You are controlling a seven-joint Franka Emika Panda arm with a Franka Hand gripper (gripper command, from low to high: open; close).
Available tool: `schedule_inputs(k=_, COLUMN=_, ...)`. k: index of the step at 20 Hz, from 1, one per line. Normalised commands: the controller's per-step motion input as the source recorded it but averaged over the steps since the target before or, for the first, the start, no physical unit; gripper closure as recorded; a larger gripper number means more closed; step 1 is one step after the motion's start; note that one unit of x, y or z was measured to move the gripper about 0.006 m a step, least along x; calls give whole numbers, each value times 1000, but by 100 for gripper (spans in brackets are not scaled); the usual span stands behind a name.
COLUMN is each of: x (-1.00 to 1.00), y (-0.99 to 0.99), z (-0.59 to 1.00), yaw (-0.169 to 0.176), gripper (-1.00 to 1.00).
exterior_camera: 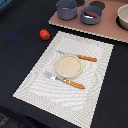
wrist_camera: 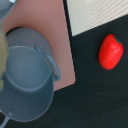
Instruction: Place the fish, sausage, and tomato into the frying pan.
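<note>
The tomato [exterior_camera: 45, 34], a glossy red-orange ball, lies on the dark table off the placemat's far corner, at the exterior view's left. It also shows in the wrist view [wrist_camera: 110, 51]. The frying pan [exterior_camera: 90, 14] sits on the pinkish board at the back. Inside it I see a reddish-brown streak, the sausage [exterior_camera: 90, 12], and a small white shape, the fish [exterior_camera: 89, 18]; both are small and blurred. A finger shows at the wrist view's left edge.
A taller blue-grey pot [exterior_camera: 66, 8] stands on the board [exterior_camera: 107, 27] beside the pan; the wrist view shows it close up [wrist_camera: 25, 75]. A beige bowl [exterior_camera: 123, 17] sits on the board's right. A beige plate [exterior_camera: 67, 66], knife [exterior_camera: 80, 57] and fork [exterior_camera: 65, 80] lie on the placemat [exterior_camera: 35, 85].
</note>
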Motion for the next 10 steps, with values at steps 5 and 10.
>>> schedule_inputs(k=5, x=-567, y=-569, z=-357, yaw=-99, gripper=-100)
schedule_inputs(k=10, x=-612, y=-485, z=-434, yaw=-111, gripper=-100)
